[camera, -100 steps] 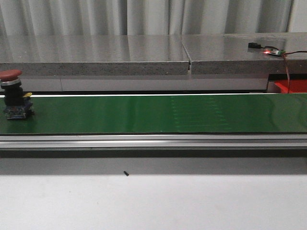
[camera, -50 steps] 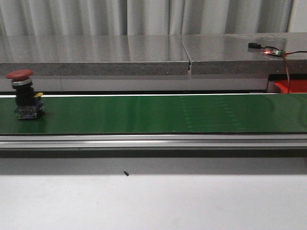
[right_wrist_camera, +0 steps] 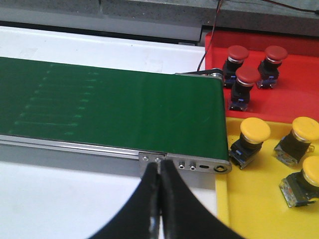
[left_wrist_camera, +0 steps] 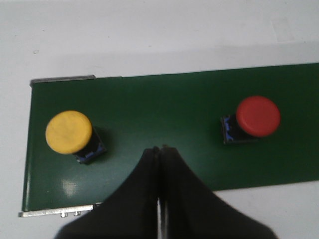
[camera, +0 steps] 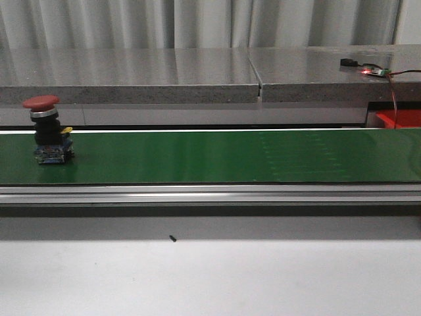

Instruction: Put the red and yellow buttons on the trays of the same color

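On the green belt (camera: pixel 210 158), a red button (camera: pixel 47 128) is standing upright at the left end, with a yellow button (left_wrist_camera: pixel 70 133) being shown to the left of it. Both pincers (left_wrist_camera: pixel 160 152) (right_wrist_camera: pixel 158 169) are being kept pressed together, empty. If opening is being delayed, the buttons could be missed or toppled.

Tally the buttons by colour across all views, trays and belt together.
Red buttons: 4, one on the belt, three in the red tray.
Yellow buttons: 4, one on the belt, three in the yellow tray.
Total: 8.
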Tool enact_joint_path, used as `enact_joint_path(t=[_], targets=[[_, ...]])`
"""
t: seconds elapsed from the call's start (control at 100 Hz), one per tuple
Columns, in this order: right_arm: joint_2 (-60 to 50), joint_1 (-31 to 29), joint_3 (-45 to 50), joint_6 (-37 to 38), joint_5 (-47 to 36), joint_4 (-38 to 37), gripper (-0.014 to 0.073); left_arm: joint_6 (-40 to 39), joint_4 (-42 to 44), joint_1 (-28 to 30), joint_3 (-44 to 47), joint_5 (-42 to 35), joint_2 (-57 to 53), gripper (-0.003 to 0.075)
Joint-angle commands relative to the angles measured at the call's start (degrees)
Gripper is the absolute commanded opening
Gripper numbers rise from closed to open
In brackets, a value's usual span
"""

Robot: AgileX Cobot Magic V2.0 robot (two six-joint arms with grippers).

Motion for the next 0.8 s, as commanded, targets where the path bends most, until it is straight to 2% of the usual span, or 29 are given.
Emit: enact_joint_path(t=[0.0,0.2,0.39,0.79], targets=[[0.4,-0.2,-1.3,-0.5,-3.8,-0.1,-0.0116,0.6,-0.5,-2.3,2.2,-4.8,-5.0,-0.0019],[0.4,-0.2,-1.3,-0.5,-3.8,-0.1,-0.0116,0.6,-0.5,-6.5,11.3,-9.7,-13.1,-0.0019],[0.4,-0.2,-1.3,-0.5,-3.8,-0.1,-0.0116,0.6,-0.6,-7.1,18.1,-11.9,-20.5,-0.0019],[0.4,-0.2,-1.3,-0.5,-3.8,-1.7,-0.0116,0.6,-2.7,-7.1,24.9,-9.2,-37.7,-0.0019]])
